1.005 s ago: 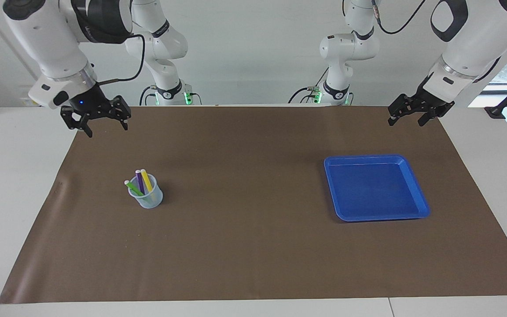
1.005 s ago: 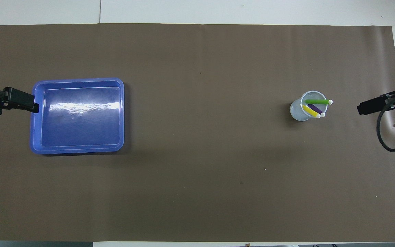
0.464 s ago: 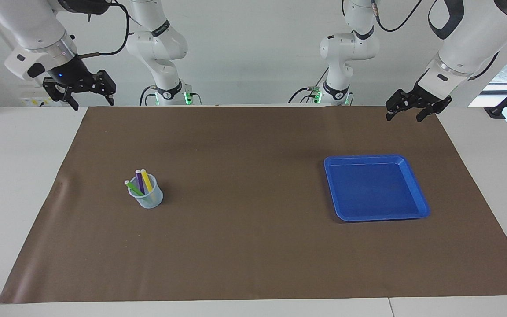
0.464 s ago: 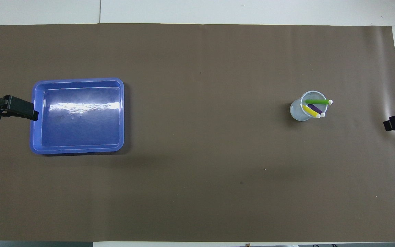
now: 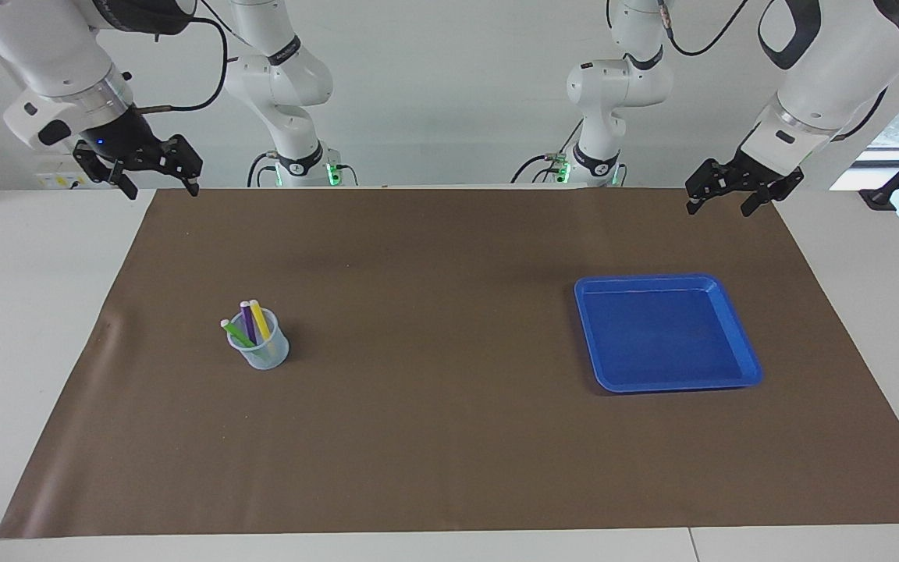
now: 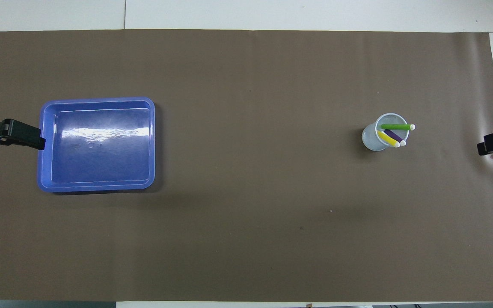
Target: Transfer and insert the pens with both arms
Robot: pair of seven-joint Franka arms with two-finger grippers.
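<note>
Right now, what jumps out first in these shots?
The blue tray, bare inside, sits on the brown mat toward the left arm's end. Toward the right arm's end stands a clear cup holding the yellow pen, purple pen and green pen, all leaning. The left end effector and right end effector hang open and empty over the mat's left and right edges.

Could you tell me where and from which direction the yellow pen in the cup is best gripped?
Probably by its upper shaft just below the whitish tip, coming from above: the yellow pen leans in the clear cup beside the purple pen, with only that end exposed.
</note>
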